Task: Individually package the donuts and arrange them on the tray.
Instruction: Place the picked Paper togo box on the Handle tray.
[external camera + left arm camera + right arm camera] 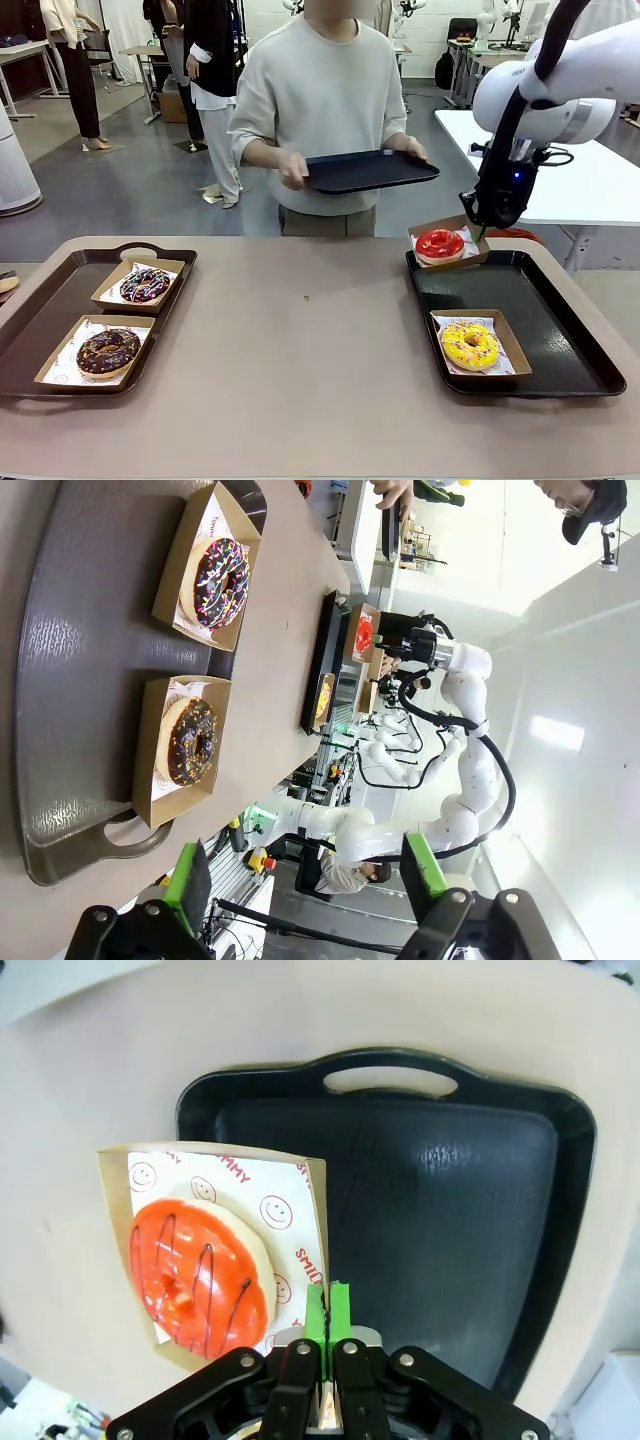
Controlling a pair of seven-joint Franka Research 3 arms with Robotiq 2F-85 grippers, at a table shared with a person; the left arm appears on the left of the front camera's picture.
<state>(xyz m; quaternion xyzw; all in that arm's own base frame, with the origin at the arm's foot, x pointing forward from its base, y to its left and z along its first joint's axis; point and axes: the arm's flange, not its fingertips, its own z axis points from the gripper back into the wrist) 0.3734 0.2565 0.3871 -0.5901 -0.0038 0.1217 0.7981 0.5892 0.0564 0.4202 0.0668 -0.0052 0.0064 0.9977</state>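
Bright, even indoor light, soft shadows, sharp focus; wrist views bend at their edges

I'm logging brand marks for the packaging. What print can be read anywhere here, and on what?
"MMY" and "SMI" partly legible, in red with smiley faces, on the paper liner under the red donut; cut off at the edges.
Red print on the liners in the left tray: too small to read.

1. The red donut (200, 1280) has glossy icing.
2. Its box (300, 1185) is brown cardboard lined with printed paper.
3. The black tray (450, 1220) looks like faintly shiny, textured plastic.
4. The table (300, 340) is matt and smooth.
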